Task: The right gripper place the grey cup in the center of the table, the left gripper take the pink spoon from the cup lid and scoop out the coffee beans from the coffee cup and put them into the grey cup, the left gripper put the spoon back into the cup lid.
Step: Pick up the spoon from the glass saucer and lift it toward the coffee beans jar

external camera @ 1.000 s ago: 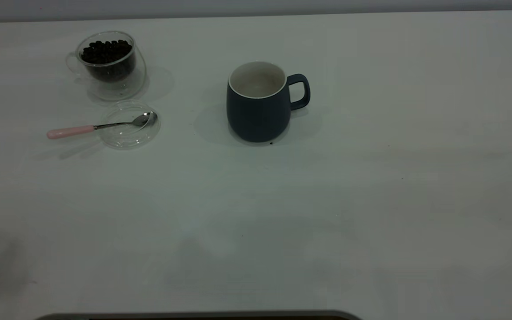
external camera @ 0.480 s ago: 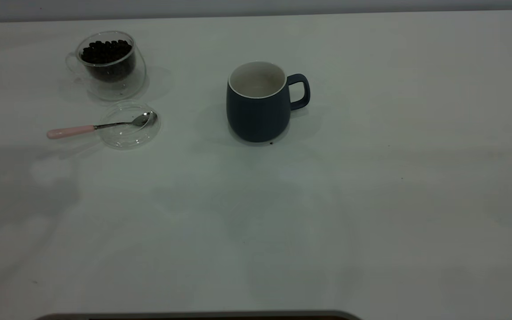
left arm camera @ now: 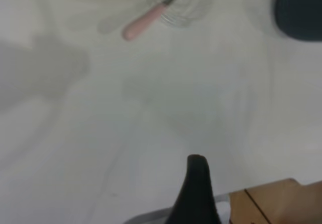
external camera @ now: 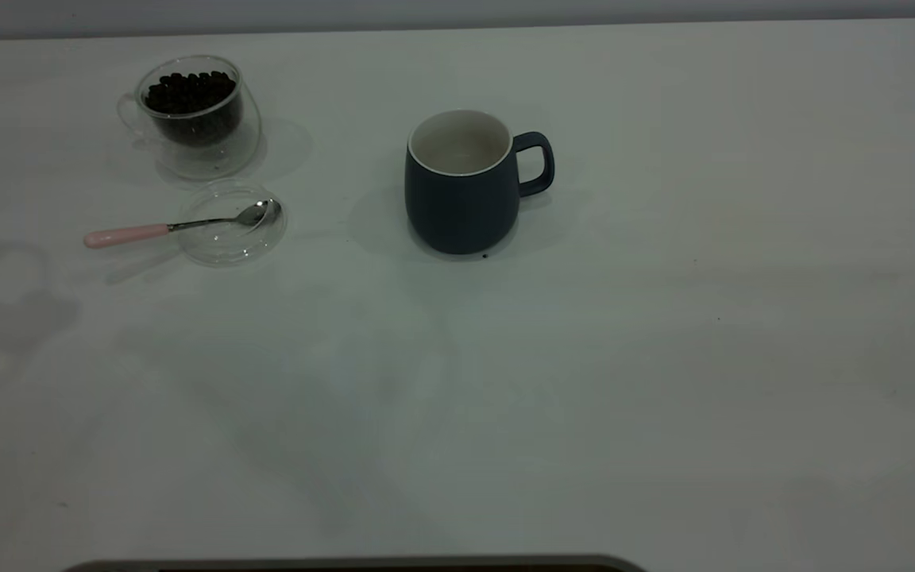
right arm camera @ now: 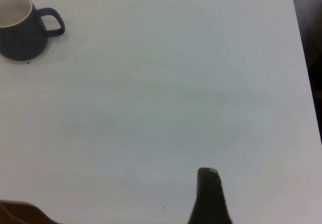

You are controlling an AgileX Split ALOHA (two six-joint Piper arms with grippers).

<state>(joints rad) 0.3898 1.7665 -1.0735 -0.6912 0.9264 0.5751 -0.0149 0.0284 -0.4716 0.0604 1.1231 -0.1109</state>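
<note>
Exterior view: the spoon (external camera: 179, 226) lies along the 9–3 o'clock line, pink handle at 9 on the desk (external camera: 664, 357), bowl in the lid (external camera: 233, 222), at 6 o'clock of the coffee cup (external camera: 195, 111). The left gripper (left arm camera: 196, 183), nearer, should approach the handle; you cannot tell either gripper's state. The right gripper (right arm camera: 209, 194) sits apart from the grey cup (external camera: 464, 183).

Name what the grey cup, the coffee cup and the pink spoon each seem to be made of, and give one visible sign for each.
The grey cup: probably glazed ceramic, with a matte dark blue-grey outside and an off-white inside.
The coffee cup: clear glass, seemingly double-walled; the coffee beans show through it.
The pink spoon: a shiny, reflective bowl and neck, likely metal; the smooth pale pink handle could be plastic or ceramic.
</note>
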